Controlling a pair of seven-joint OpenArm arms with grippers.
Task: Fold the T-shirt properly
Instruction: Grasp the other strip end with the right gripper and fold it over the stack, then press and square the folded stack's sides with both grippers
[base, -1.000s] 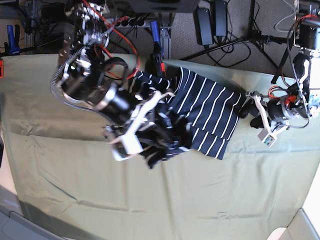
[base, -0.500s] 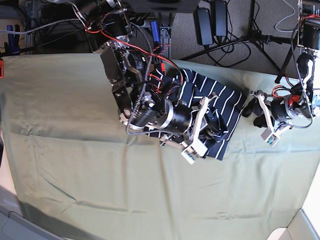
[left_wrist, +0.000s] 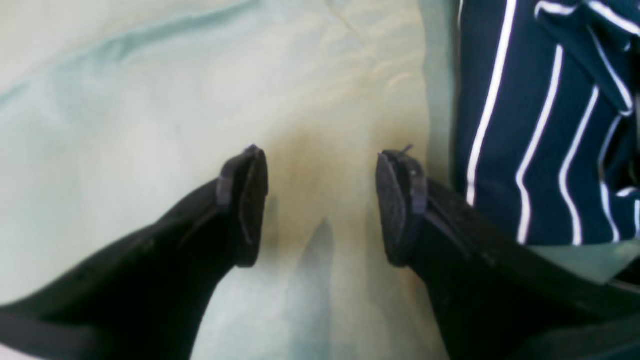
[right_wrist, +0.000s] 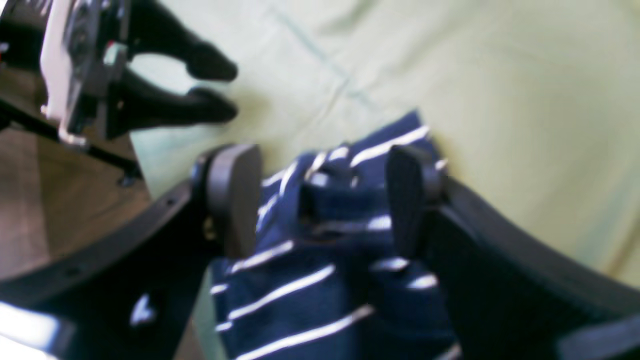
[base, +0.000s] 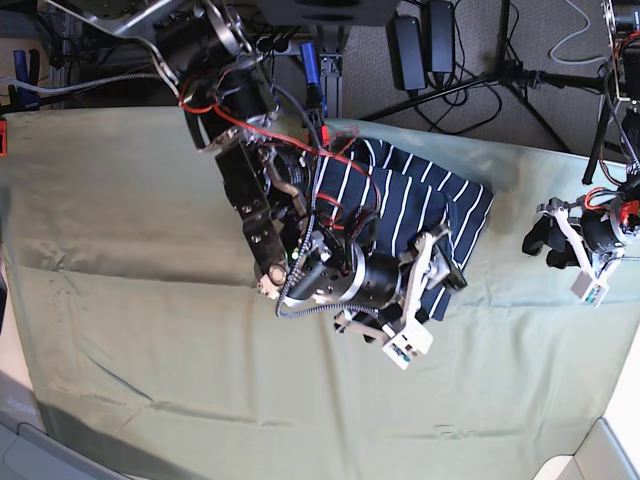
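Observation:
The navy T-shirt with thin white stripes (base: 420, 195) lies bunched and folded on the pale green cloth (base: 150, 330). My right gripper (base: 448, 262) hangs over the shirt's right lower edge. In the right wrist view the right gripper (right_wrist: 322, 200) is open, its pads astride a raised fold of the shirt (right_wrist: 320, 265). My left gripper (base: 540, 236) is to the right of the shirt, apart from it. In the left wrist view the left gripper (left_wrist: 322, 200) is open and empty over bare cloth, with the shirt's edge (left_wrist: 540, 125) just beside its right finger.
The green cloth (left_wrist: 150, 90) covers the whole table. The table's far edge, with cables, power bricks and a tripod (base: 500, 60), runs behind the shirt. The right arm's body (base: 270, 200) lies across the shirt's left part.
The right arm has swung rightward over the shirt, which now lies more compact. The left gripper has drawn back to the right, away from the shirt.

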